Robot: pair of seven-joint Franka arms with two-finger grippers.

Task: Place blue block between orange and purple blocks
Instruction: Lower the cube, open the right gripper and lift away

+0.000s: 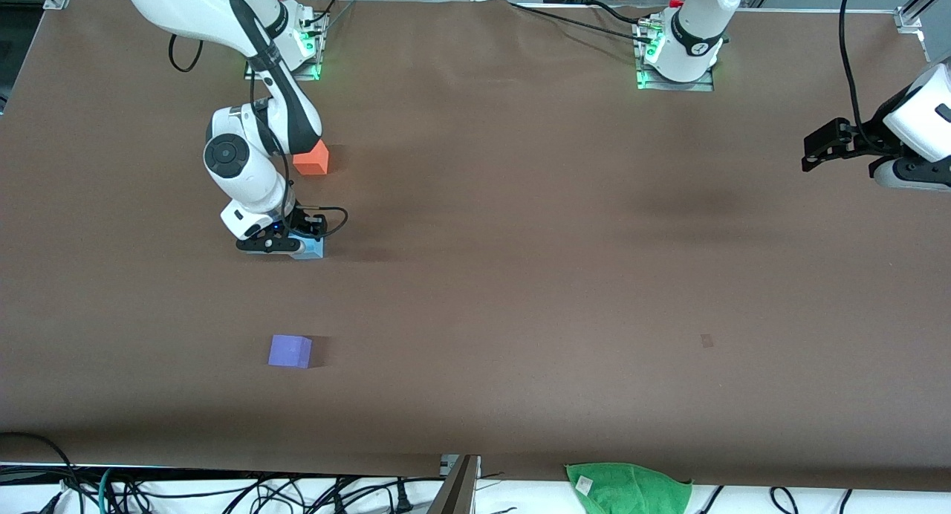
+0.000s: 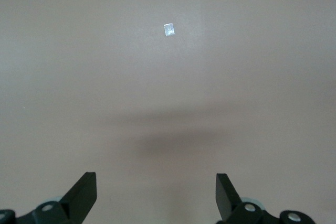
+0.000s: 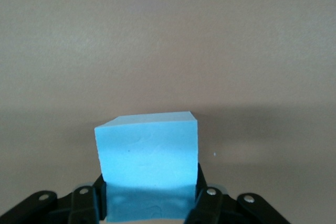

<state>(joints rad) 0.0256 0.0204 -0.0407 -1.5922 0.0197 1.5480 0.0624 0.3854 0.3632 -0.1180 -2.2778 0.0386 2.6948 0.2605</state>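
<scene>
A brown counter (image 1: 520, 276) spans the whole front view and carries three small cubes, all toward the right arm's end.

The right arm reaches down from its base and sets the right end effector (image 1: 286, 241) low at the counter, its fingers closed against two opposite faces of the blue block (image 1: 310, 248). In the right wrist view the blue block (image 3: 148, 153) sits squarely between the black fingers (image 3: 210, 203), which press on its sides, with its lower edge at or just above the brown surface; whether it rests on the counter or is held a little off it cannot be told.

The left arm waits at its own end of the counter, with the left end effector (image 1: 826, 151) raised over bare surface. The left wrist view shows its fingers (image 2: 84, 195) spread wide apart with nothing between them, and only the counter and a small pale mark (image 2: 169, 30) below.

The orange block (image 1: 312, 158) stands on the counter farther from the front camera than the blue block, partly hidden by the right arm's forearm. The purple block (image 1: 290, 351) stands nearer to the front camera than the blue block. The blue block thus lies between the other two, closer to the orange one, and well apart from both.

A green cloth (image 1: 630, 486) lies at the counter's edge closest to the front camera.
</scene>
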